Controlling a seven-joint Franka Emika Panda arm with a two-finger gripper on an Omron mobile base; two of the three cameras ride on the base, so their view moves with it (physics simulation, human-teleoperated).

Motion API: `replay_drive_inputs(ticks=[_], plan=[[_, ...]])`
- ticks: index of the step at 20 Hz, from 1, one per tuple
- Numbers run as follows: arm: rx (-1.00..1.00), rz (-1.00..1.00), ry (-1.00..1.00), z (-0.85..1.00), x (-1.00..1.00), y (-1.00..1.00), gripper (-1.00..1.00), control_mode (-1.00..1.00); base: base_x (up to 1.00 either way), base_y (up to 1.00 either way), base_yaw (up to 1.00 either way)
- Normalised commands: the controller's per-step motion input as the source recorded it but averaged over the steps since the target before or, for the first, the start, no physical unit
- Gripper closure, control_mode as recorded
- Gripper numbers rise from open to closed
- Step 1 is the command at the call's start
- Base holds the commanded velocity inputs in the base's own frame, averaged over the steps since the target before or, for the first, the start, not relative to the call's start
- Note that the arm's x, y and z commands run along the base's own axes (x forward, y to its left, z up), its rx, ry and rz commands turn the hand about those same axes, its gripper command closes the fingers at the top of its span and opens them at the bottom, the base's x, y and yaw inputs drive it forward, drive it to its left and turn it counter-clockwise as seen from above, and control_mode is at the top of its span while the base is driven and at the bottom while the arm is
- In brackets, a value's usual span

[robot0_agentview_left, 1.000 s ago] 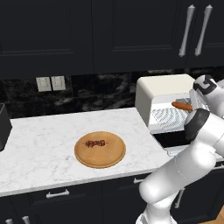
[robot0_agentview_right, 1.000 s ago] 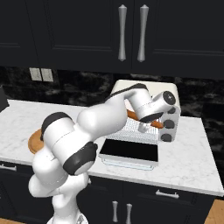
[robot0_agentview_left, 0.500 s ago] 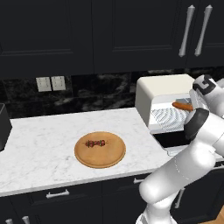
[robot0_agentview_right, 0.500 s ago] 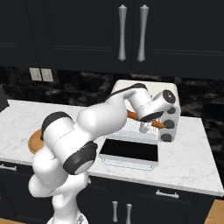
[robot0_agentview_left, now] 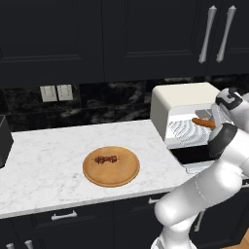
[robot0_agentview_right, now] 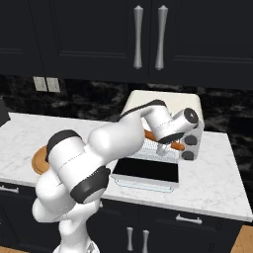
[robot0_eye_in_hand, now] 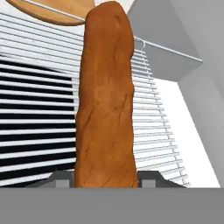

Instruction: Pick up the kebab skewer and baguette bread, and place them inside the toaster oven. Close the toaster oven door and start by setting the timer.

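My gripper is shut on the baguette bread, an orange-brown loaf held level inside the open toaster oven. From the hand camera the baguette bread runs lengthwise just above the wire rack, gripped around its middle by my gripper. The right base camera shows the gripper and the loaf in the oven's mouth. The toaster oven door hangs open, flat and forward. The kebab skewer lies on a round wooden board.
A black slot toaster stands at the counter's far left. Dark upper cabinets hang above the oven. The open door stops short of the counter's front edge. The oven's knobs run down its right side.
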Motion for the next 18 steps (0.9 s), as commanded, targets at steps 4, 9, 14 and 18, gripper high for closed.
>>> replay_drive_inputs(ticks=[4, 9, 14, 18], plan=[[0.04, 0.00, 0.00, -0.08, 0.21, 0.14, 1.00, -1.00, 0.00, 0.00, 0.00], [0.03, 0.00, 0.00, -0.30, 0.00, 0.14, 1.00, -1.00, 0.00, 0.00, 0.00], [0.01, 0.00, 0.00, -0.06, -0.08, 0.00, -1.00, -1.00, 0.00, 0.00, 0.00], [0.00, 0.00, 0.00, 0.00, -0.30, 0.01, -1.00, -1.00, 0.00, 0.00, 0.00]])
